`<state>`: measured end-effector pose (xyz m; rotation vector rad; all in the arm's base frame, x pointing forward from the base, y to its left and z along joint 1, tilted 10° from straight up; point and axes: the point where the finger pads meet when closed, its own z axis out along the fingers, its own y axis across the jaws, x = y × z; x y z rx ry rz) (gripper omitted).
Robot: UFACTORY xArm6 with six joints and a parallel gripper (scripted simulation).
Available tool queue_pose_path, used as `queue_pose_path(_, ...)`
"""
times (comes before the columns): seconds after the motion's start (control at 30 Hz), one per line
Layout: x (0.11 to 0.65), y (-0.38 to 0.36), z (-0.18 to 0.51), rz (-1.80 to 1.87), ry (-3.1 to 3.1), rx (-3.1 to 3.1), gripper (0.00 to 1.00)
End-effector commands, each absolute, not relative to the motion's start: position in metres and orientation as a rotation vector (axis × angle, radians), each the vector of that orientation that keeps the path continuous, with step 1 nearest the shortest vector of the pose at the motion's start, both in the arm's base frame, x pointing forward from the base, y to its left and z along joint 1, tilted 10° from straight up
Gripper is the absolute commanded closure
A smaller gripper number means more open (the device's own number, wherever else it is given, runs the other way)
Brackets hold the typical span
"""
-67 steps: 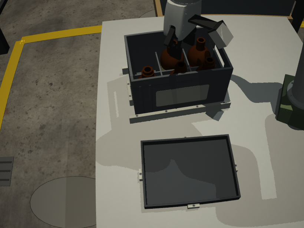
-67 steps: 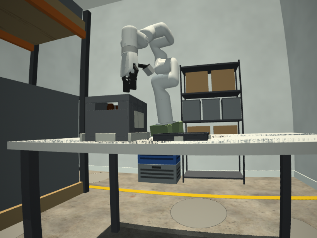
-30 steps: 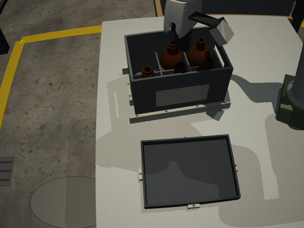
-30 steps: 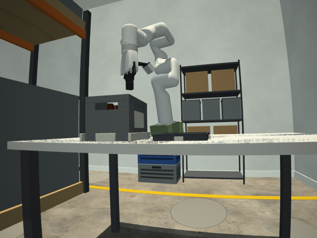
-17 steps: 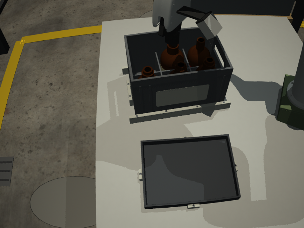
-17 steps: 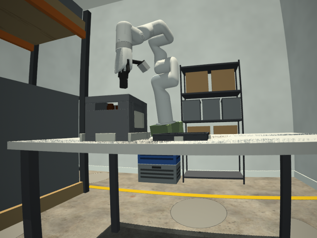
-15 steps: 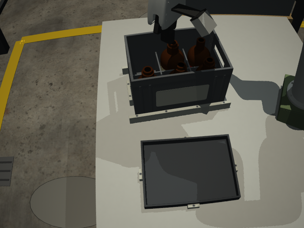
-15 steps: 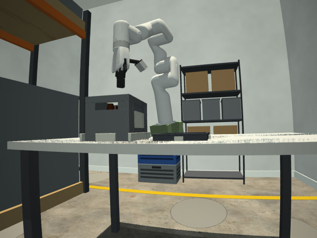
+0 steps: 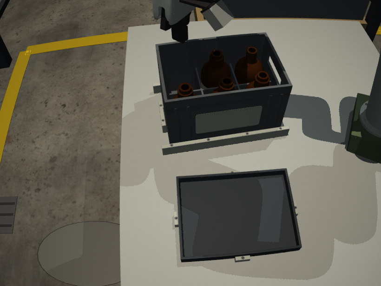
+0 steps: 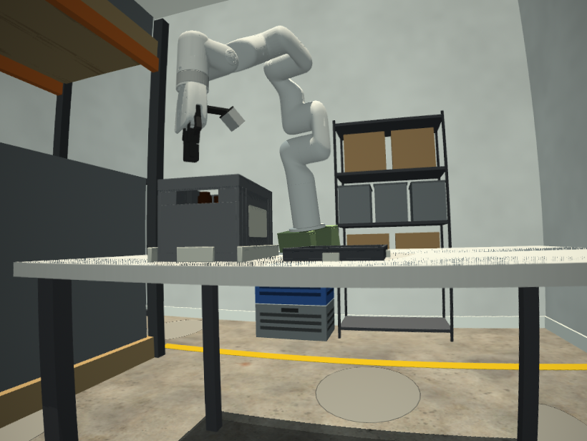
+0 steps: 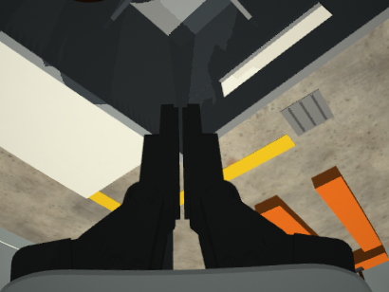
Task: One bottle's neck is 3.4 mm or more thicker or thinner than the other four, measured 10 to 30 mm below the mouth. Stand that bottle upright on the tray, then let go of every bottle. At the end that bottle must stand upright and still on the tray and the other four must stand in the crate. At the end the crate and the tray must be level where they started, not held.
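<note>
1. Right now, your hand (image 9: 180, 36) (image 10: 191, 152) (image 11: 180, 129) is closed to a narrow gap with nothing between its fingers, hanging above the crate (image 9: 227, 92) (image 10: 198, 228) (image 11: 119, 71).
2. You have five brown bottles standing in the crate, which sits on the table (image 9: 147, 197) (image 10: 303, 273) (image 11: 62, 118).
3. Along the far side, you see one bottle in the middle (image 9: 215, 73) and another at the right of the top view (image 9: 248, 69).
4. Nearer the tray (image 9: 224, 212) (image 10: 334, 252), you have three more mouths in a row: one (image 9: 185, 89), a second (image 9: 226, 83) and a third (image 9: 262, 78).
5. Your tray lies level on the table, apart from the crate, holding no bottle.
6. Which neck differs, you cannot tell for certain.
</note>
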<state>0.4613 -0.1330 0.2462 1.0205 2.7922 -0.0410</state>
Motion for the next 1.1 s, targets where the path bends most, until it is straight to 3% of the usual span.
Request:
queue_pose_path(0.0,0.4657,-0.1354,0.2487,-0.039,2.791,1.019,1.00)
queue_pose_path(0.07,0.4657,-0.1354,0.2487,-0.039,2.791,1.019,1.00)
queue_pose_path(0.1,0.4657,-0.1354,0.2487,-0.039,2.791,1.019,0.35)
queue_pose_path(1.07,0.4657,-0.1354,0.2487,-0.039,2.791,1.019,0.35)
